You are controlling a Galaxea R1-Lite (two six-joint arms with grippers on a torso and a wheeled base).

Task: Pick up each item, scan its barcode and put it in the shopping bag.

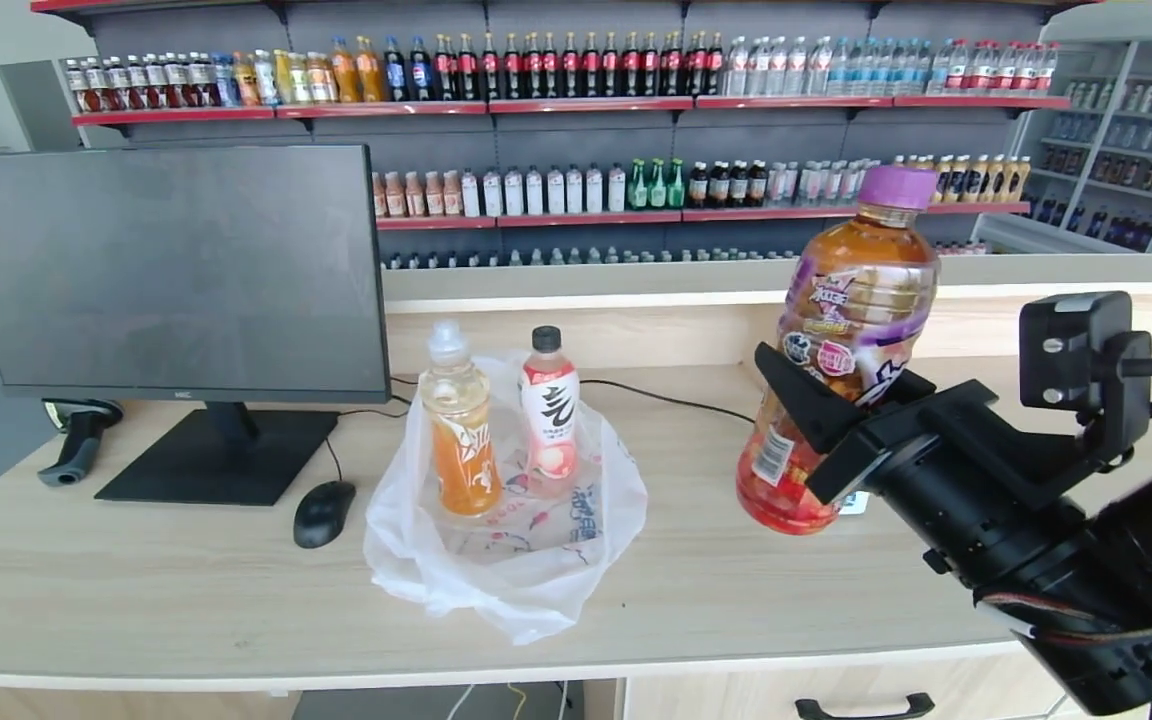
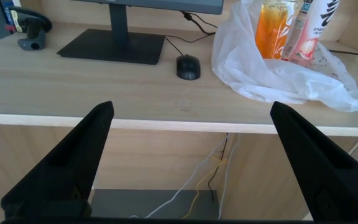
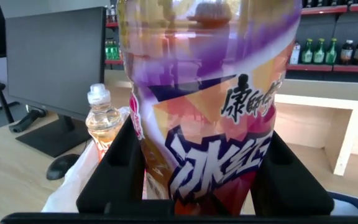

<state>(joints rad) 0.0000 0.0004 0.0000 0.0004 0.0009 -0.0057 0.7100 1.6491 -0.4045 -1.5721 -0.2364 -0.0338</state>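
Right gripper [image 1: 821, 432] clenched on the lower body of the purple-capped tea bottle [image 1: 858, 300]. Bottle near upright, held over counter [image 1: 136, 590], right of shopping bag [image 1: 506, 575]. Forearm enters from lower right, wrist angled up-left. Left gripper [image 2: 191, 111] spread wide, empty, low before the counter's front edge.

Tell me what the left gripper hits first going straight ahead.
Probably the counter, at its front edge, framed by the open left gripper; slightly lower, it would slip under toward the hanging cables.
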